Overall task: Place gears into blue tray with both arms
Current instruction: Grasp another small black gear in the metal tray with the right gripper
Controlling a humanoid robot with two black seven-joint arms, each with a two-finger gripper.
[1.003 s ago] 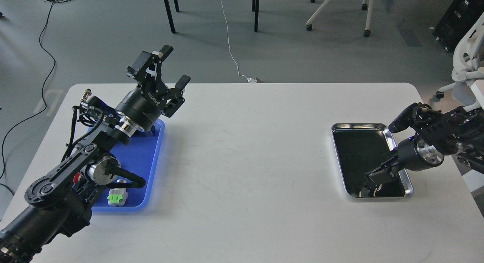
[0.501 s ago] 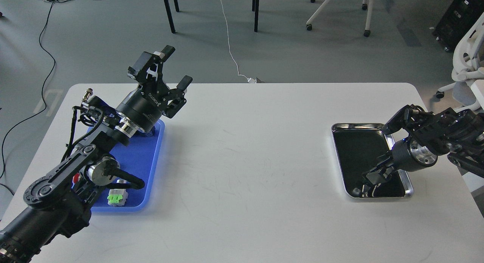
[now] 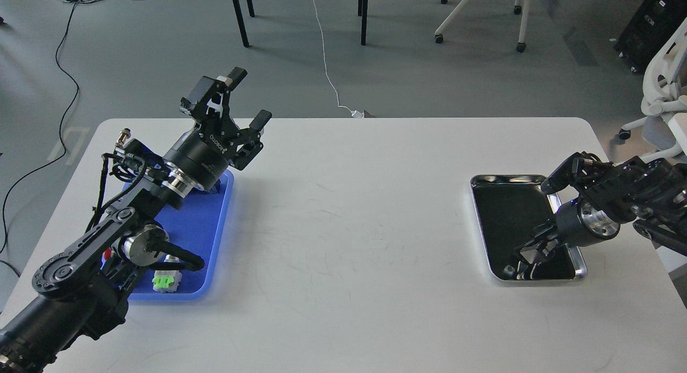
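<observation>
Gears unseen — blue tray [image 3: 206,222] under spread left jaws [image 3: 249,96]; right jaws [image 3: 528,253] unclear.

Grey floor [image 3: 161,45], loose cables [image 3: 326,67], black table legs [image 3: 239,16], white wheeled chairs [image 3: 477,16]

Single head view looking forward and down from above the near edge of the white desk [image 3: 343,228], taking in the whole desktop at middling range, grey floor [image 3: 429,78] showing beyond.
</observation>
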